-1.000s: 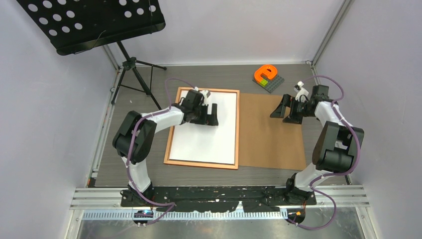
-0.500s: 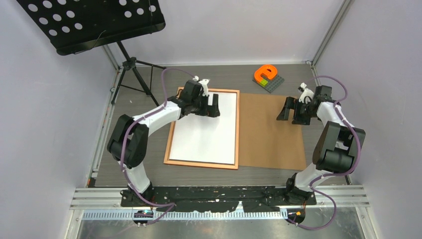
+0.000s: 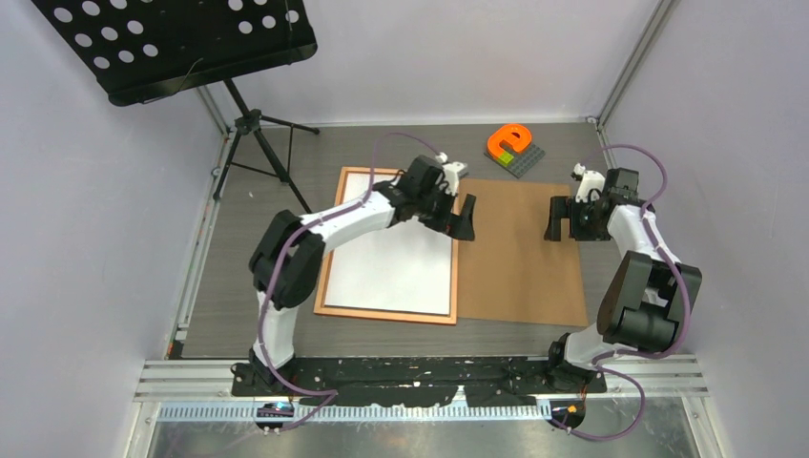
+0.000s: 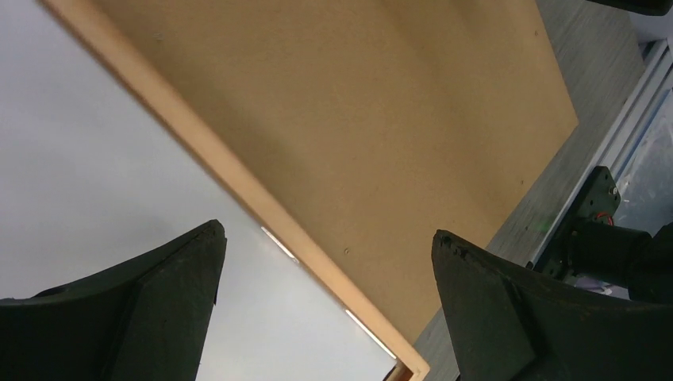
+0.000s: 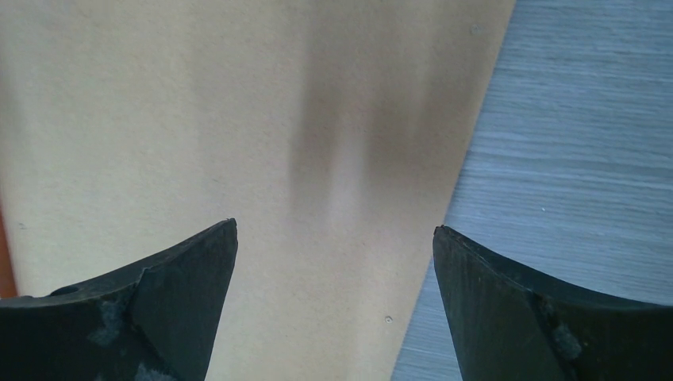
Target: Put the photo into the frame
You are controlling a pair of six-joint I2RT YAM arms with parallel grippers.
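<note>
Left gripper [image 4: 327, 230] splayed over thin wooden frame [image 4: 199, 143]; right gripper [image 5: 334, 226] splayed over flat brown board [image 5: 238, 119].

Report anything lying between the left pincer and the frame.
Nothing visible does. The open left pincer hangs directly over the frame at its right border, the photo on one side, the brown board on the other.

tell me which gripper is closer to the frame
Left. The left gripper hovers over the right border of the frame; the right gripper is away over the right side of the backing board.
</note>
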